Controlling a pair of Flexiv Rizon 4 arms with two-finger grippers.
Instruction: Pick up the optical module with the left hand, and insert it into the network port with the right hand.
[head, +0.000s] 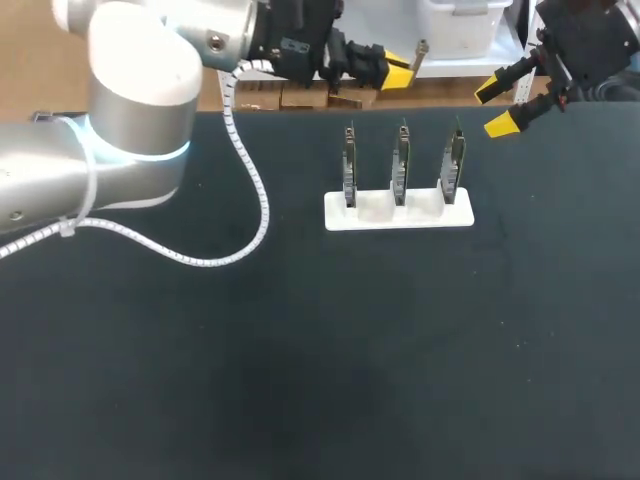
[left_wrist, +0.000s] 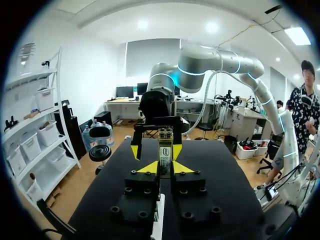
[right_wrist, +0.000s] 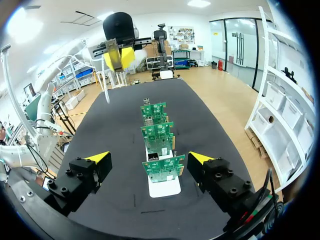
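My left gripper hovers above the table's far edge, shut on the optical module, a slim metal stick poking out past its yellow tips. In the left wrist view the module stands upright between the left gripper's fingers. To the right of it, my right gripper hangs open and holds nothing. In the right wrist view the right gripper is wide apart off to the side of three green port boards. These boards stand in a white holder.
The black table carries only the white holder with its boards, near the far middle. My left arm's white cable loops down over the table's left part.
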